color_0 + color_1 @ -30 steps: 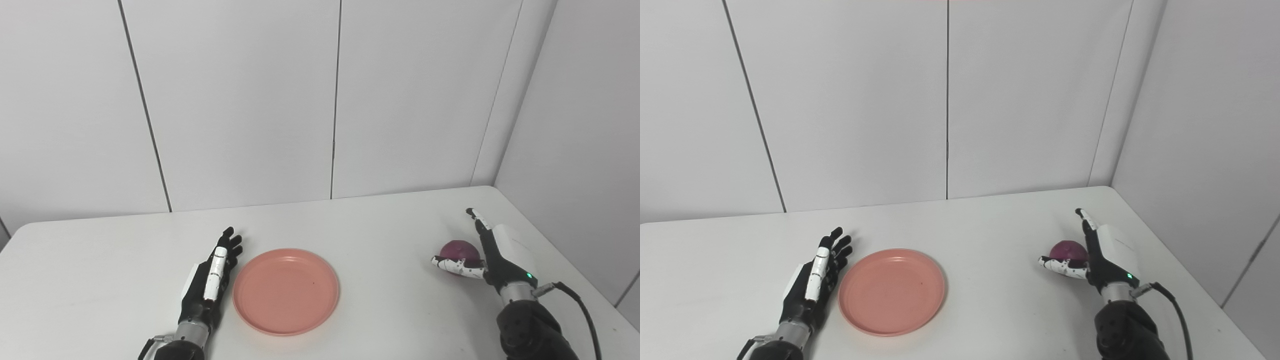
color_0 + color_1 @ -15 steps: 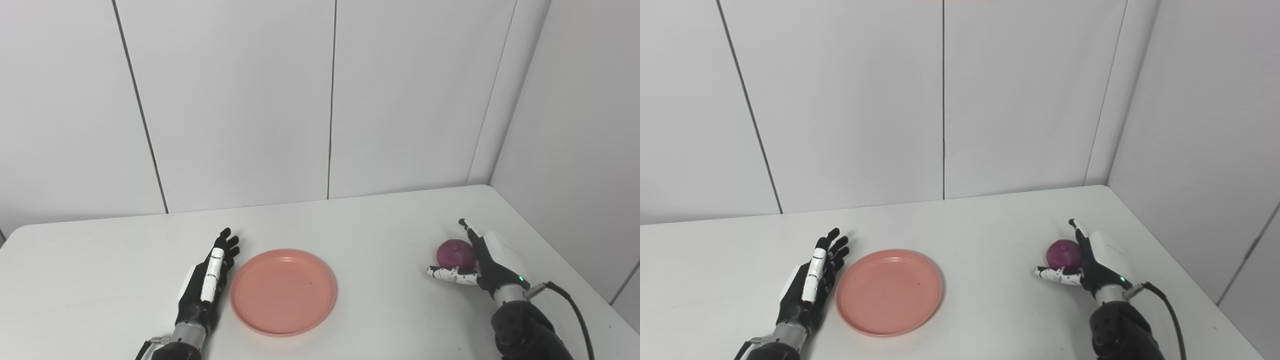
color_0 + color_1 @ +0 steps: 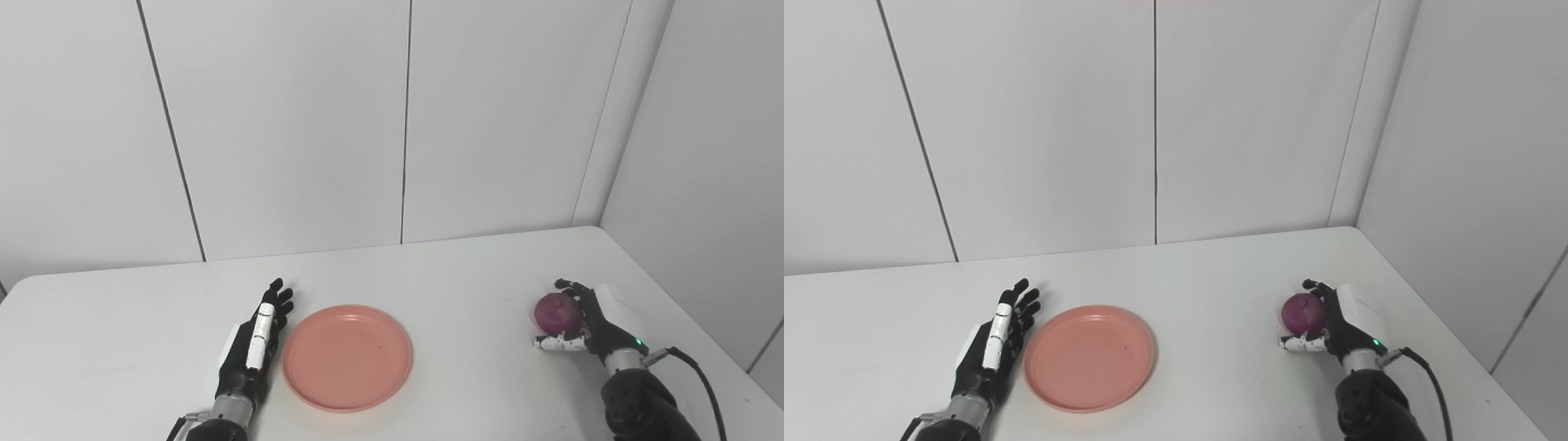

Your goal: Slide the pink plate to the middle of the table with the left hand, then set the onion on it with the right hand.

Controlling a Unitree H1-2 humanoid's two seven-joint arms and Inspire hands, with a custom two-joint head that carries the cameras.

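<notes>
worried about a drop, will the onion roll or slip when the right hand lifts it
The onion looks round and smooth, so it would probably roll if released on the flat table. The right hand curls around it from the side, likely a fair hold, though its glossy skin might slip.

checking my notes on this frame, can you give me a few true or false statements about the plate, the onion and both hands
1. The onion lies on the pink plate. False: it sits on the table far to the plate's right, and the plate holds nothing.
2. The right hand has its fingers curled around the onion. True.
3. The left hand grips the plate's rim. False: it lies flat and open beside the plate's left edge.
4. The plate sits between the two hands. True.
5. The onion is held high above the table. False: it is low, at or just off the tabletop.
</notes>
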